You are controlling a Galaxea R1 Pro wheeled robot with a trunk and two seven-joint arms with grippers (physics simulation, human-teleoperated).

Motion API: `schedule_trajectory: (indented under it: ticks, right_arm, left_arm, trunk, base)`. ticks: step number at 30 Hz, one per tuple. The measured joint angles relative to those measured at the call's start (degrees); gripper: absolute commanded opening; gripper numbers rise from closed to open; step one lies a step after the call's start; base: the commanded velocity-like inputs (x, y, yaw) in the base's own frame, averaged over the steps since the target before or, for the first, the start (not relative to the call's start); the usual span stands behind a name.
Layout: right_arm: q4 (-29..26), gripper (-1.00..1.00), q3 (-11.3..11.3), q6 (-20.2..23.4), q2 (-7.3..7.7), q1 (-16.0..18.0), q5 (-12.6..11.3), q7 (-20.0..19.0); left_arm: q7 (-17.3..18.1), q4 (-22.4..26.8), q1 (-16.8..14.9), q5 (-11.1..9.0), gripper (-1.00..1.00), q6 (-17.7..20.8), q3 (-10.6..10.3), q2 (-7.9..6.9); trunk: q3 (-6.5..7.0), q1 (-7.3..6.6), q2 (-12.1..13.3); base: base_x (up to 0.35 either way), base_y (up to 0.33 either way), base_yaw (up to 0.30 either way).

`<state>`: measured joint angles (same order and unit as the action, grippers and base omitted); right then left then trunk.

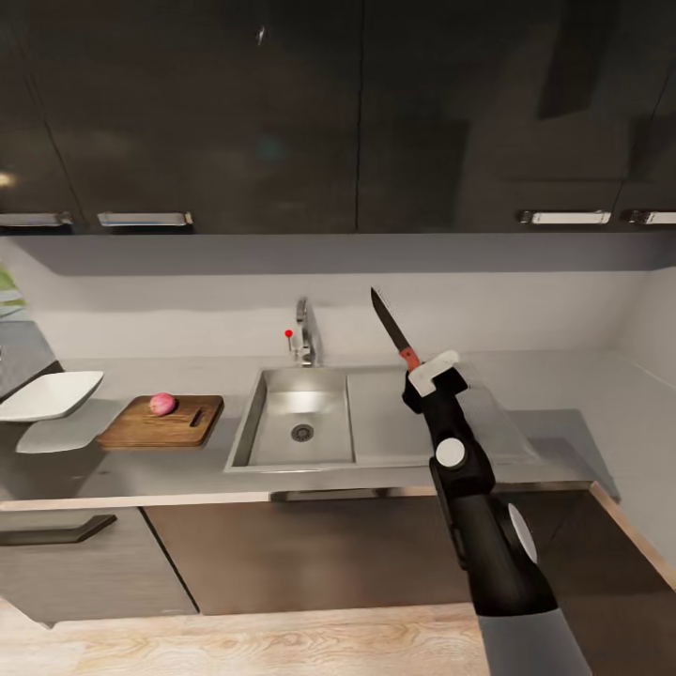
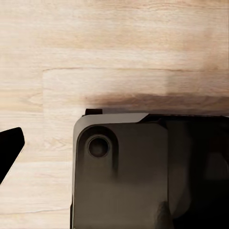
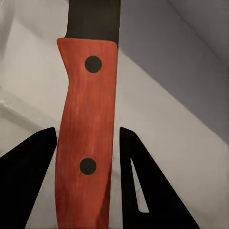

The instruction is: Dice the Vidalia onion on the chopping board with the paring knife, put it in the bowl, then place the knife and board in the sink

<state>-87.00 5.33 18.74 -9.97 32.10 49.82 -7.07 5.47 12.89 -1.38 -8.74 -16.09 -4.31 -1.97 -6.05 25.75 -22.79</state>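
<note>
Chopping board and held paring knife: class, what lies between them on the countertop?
In the head view, the sink basin with its tap lies between the chopping board and the paring knife.

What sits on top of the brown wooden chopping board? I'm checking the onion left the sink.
The small pinkish-red round onion rests on the board, near its middle. Nothing else is on it.

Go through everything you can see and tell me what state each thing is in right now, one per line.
Vidalia onion: whole, on the chopping board.
Chopping board: flat on the countertop, left of the sink.
Paring knife: held up above the sink area, blade up.
Right gripper: shut on the knife handle.
Sink: basin empty.
Bowl: empty, left of the board.
</note>
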Motion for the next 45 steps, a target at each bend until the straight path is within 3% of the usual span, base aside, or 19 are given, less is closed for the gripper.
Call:
schedule_trajectory:
  ticks: [9,15,16,27,29,33,36,45]
  right_arm:
    - [0.03,-1.00,7.85,4.70,-0.01,-0.32,3.71,1.39]
    - [0.23,-1.00,16.48,10.21,-0.02,-0.34,4.86,6.71]
    - [0.25,-1.00,17.09,10.66,-0.02,-0.34,4.91,6.93]
    - [3.26,-1.00,18.22,12.21,-0.02,-0.35,4.99,7.56]
    - [4.94,-1.00,18.43,12.23,-0.03,-0.35,5.12,8.59]
    - [8.05,-1.00,21.41,12.22,-0.03,-0.35,4.98,11.88]
    - [9.52,-1.00,22.42,12.19,-0.03,-0.35,4.94,13.54]
    - [12.49,-1.00,23.18,12.15,-0.03,-0.35,4.94,15.98]
  left_arm:
    - [0.00,0.00,-0.01,-0.03,1.00,0.01,0.00,0.00]
    - [0.00,0.00,-0.04,-0.03,1.00,0.01,0.00,0.00]
    - [0.00,0.00,-0.01,-0.03,1.00,0.01,0.00,0.00]
    - [0.00,0.00,0.01,-0.04,1.00,-0.04,0.00,0.00]
    - [0.00,0.00,0.02,-0.04,1.00,-0.04,0.00,0.00]
    - [0.00,0.00,-0.02,-0.05,1.00,-0.05,0.00,0.00]
    - [0.00,0.01,0.00,-0.06,1.00,-0.06,0.00,0.00]
    - [0.00,0.01,-0.03,-0.05,1.00,-0.05,0.00,0.00]
  trunk:
    - [0.00,0.00,0.00]
    - [0.00,0.00,0.00]
    - [0.00,0.00,0.00]
    - [0.00,0.00,0.00]
    - [0.00,0.00,0.00]
    - [-0.01,0.00,0.00]
    - [-0.01,0.00,-0.01]
    - [-0.01,-0.01,-0.01]
  base:
    - [0.000,0.290,0.000]
    - [0.000,0.297,0.000]
    - [0.000,0.298,0.000]
    - [0.000,0.298,0.000]
    - [0.002,0.298,0.000]
    - [0.048,0.298,0.000]
    - [0.073,0.298,0.000]
    - [0.081,0.298,0.000]
